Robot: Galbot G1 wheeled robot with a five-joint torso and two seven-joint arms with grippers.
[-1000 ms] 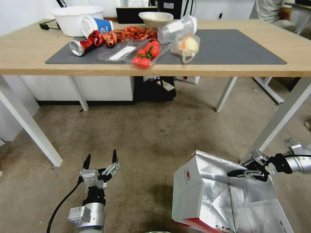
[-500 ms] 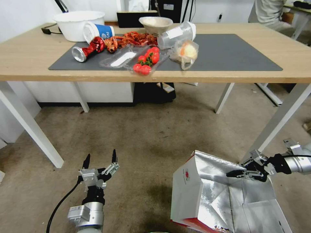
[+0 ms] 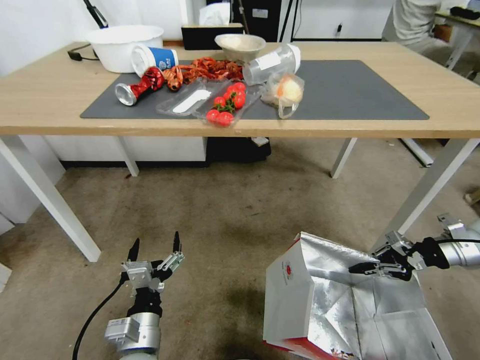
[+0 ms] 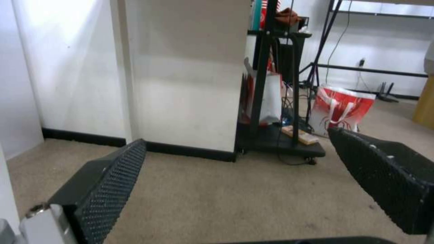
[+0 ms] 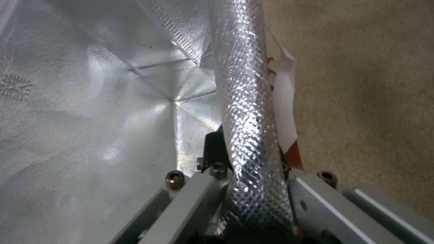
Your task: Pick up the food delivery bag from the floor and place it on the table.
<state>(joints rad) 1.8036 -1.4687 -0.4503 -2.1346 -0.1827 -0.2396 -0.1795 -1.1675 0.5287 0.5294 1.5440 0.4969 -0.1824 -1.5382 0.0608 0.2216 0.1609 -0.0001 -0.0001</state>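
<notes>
Right gripper [image 3: 361, 268]: I am seeing it clamping the foil rim of the food delivery bag [image 3: 300, 295], lower right of frame.
Bag: hanging open above the floor [image 3: 225, 200].
Left gripper [image 3: 155, 250]: idling lower left, fingers apart.

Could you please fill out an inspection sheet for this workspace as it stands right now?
Surface: light-wood table with white legs carrying a dark grey mat.
Job's things: white food delivery bag with silver foil lining, open, held above the mottled brownish floor.
Clutter: white bowl, blue-and-white cup, red can, tomatoes, clear knotted plastic bag.
Grippers: right gripper shut on the bag's foil rim; left gripper open, low over the floor.
Cables: black cable along the left arm.
Surroundings: black shelf trolley, red-and-white bag.
</notes>
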